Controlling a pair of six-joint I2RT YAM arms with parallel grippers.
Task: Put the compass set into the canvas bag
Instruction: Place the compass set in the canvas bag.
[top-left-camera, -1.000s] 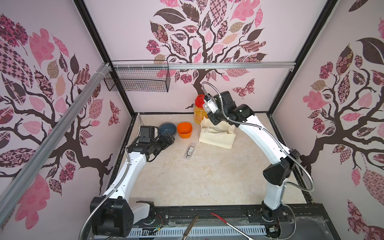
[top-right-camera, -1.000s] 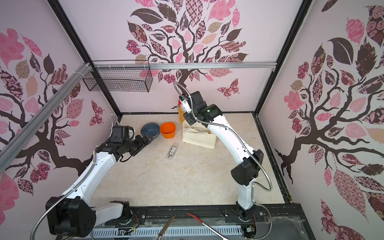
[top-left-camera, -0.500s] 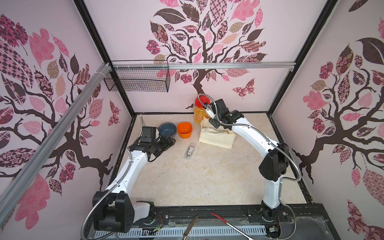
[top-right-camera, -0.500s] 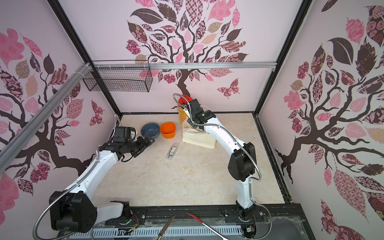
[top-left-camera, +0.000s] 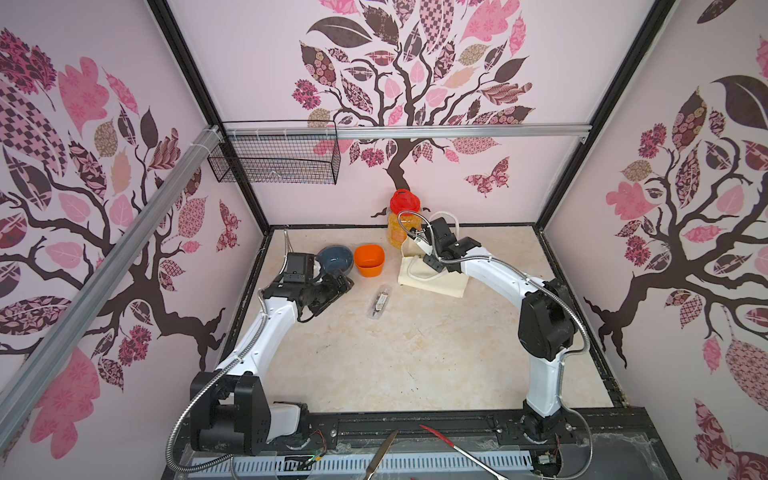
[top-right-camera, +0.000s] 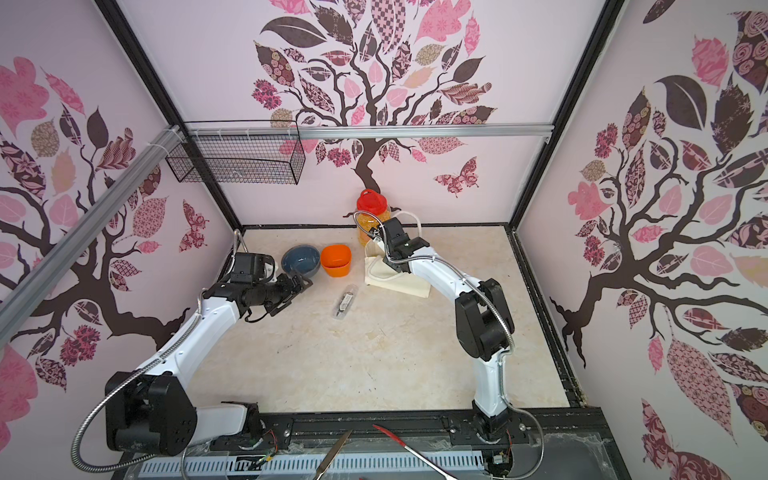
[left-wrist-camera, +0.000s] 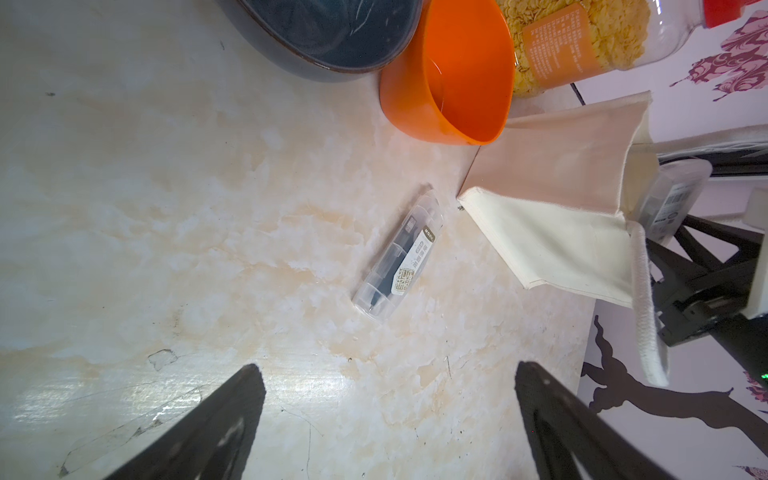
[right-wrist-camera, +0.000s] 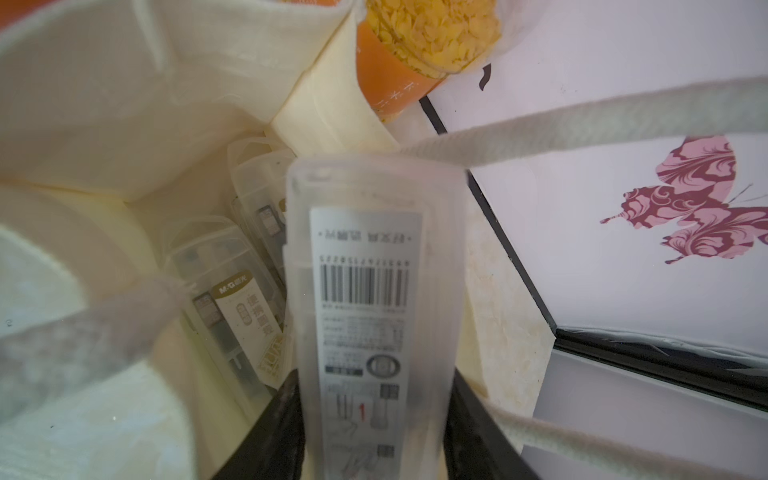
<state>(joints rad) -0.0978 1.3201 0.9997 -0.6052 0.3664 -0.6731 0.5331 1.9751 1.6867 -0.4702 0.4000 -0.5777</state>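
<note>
One compass set (top-left-camera: 381, 301) (top-right-camera: 346, 301) (left-wrist-camera: 399, 253), a clear plastic case, lies flat on the table between the arms. My left gripper (left-wrist-camera: 386, 370) (top-left-camera: 347, 282) is open and empty, hovering short of it. The cream canvas bag (top-left-camera: 436, 282) (top-right-camera: 399, 280) (left-wrist-camera: 552, 232) stands at the back. My right gripper (right-wrist-camera: 374, 382) (top-left-camera: 432, 262) is shut on a second compass set (right-wrist-camera: 374, 291), held end-down in the bag's mouth. Two more cases (right-wrist-camera: 224, 291) lie inside the bag. White handles (right-wrist-camera: 582, 124) loop around the held case.
A blue bowl (top-left-camera: 335, 259) and an orange square cup (top-left-camera: 369, 259) stand left of the bag. A red-lidded jar (top-left-camera: 401, 224) is behind it at the back wall. A wire basket (top-left-camera: 274, 162) hangs on the wall rail. Loose tools (top-left-camera: 457, 449) lie on the front rail.
My right arm has dropped lower, bringing the held case down into the bag's mouth. The left arm has barely moved.
</note>
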